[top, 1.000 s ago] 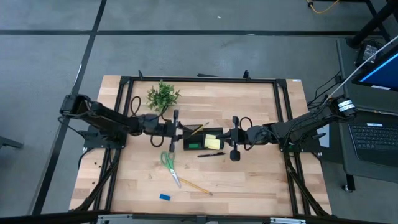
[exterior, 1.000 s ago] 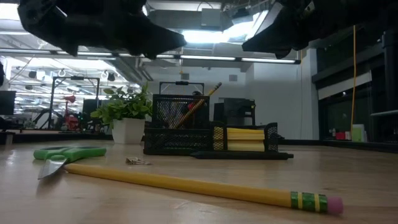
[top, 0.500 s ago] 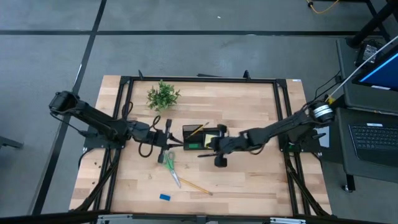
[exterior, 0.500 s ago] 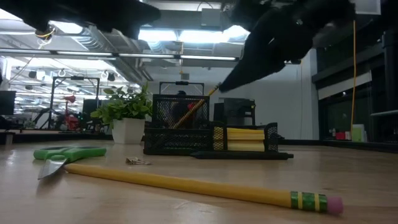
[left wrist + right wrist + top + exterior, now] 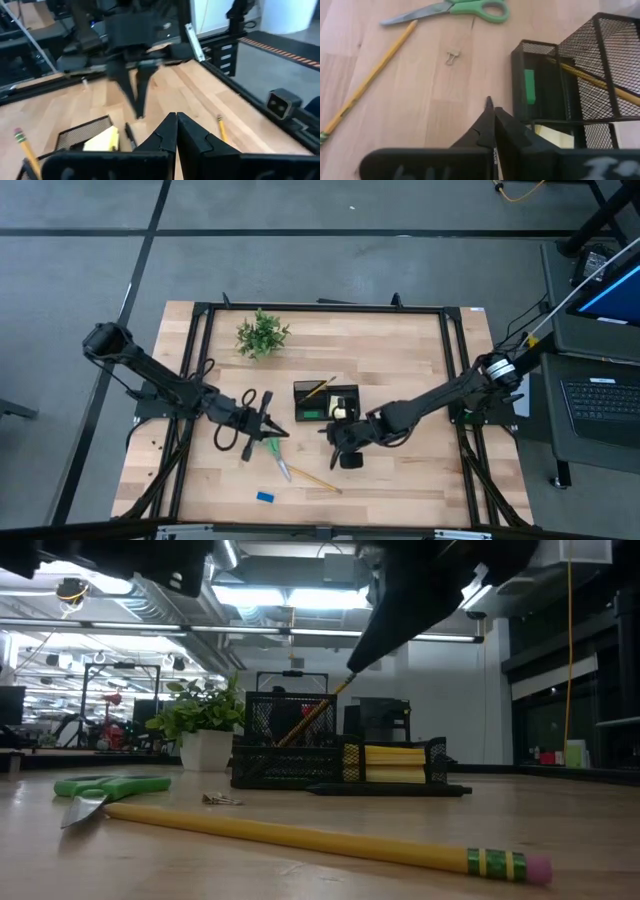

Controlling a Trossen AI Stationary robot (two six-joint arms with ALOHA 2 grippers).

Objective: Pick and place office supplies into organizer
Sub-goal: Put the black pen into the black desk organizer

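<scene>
You can see a leafy green plant (image 5: pixel 262 334) in a white pot (image 5: pixel 206 750) at about 11 o'clock on the wooden table (image 5: pixel 400 360). A black metal frame (image 5: pixel 320 309) runs around the table. A laptop (image 5: pixel 602 405) sits off at 3 o'clock, past the table's edge.

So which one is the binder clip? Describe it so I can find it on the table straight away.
Start at the black mesh organizer in the middle of the table, then look to the bare wood between it and the green-handled scissors. The binder clip lies there alone, touching nothing. It is the only small metallic item, far shorter than the yellow pencil lying nearby.
</scene>
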